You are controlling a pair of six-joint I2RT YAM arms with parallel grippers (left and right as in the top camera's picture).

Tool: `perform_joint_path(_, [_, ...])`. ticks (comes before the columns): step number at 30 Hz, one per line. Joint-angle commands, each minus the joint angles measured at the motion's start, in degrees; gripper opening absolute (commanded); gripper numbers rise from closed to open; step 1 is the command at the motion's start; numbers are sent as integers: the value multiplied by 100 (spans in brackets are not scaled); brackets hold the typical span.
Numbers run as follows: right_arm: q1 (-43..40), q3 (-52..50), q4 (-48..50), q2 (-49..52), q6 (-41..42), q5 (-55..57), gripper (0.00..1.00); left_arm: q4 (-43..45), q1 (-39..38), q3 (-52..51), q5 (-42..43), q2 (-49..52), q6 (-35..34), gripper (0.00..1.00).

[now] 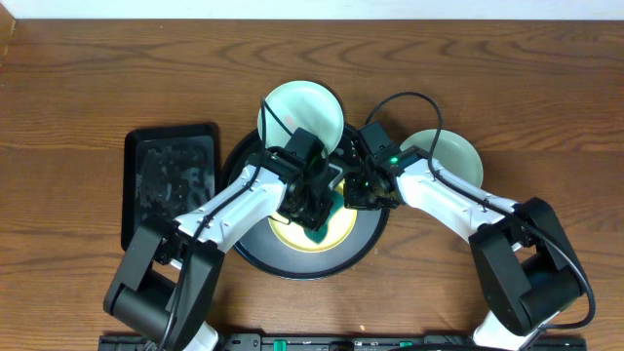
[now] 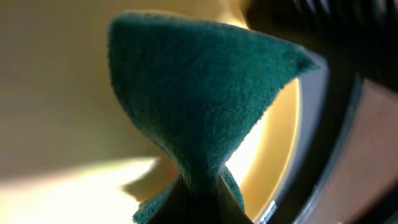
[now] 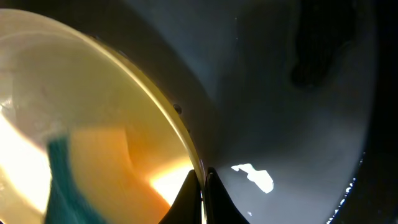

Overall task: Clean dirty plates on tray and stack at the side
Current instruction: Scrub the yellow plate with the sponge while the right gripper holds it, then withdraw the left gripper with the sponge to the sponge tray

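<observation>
A pale yellow plate (image 1: 314, 232) lies in the round black tray (image 1: 255, 255) at the table's middle. My left gripper (image 1: 317, 213) is shut on a dark green scouring pad (image 2: 205, 99), which hangs over the yellow plate (image 2: 56, 87). My right gripper (image 1: 363, 195) is shut on the yellow plate's rim (image 3: 149, 106), one finger on each side, with the tray floor (image 3: 292, 106) beside it. One mint plate (image 1: 300, 112) lies at the tray's far edge. Another mint plate (image 1: 441, 156) lies on the table to the right, partly under my right arm.
A smaller black rectangular tray (image 1: 171, 180) with dark bits in it lies to the left of the round tray. The brown wooden table (image 1: 507, 78) spreads on all sides.
</observation>
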Motion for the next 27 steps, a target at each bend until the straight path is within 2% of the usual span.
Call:
perform_joint_path(1, [-24,81,-4,48,-28,52,1,109,0,-39,-1244,44,-1130,7])
perform_joint_path(4, [-24,81,-4,48,-26,50,1,98,0,-39,-2208,44,-1829,7])
perform_joint_path(8, [-24,81,-9,48,-28,52,1,83,0,-39,-2896,44,-2555,7])
perform_joint_path(17, [-24,81,-4,48,-26,52,1,-387,17,400,-2938,42,-3167,8])
perform_joint_path(27, [-24,81,-22,48,-31,55,1,-2304,28,2085,-2935,24,-3095,7])
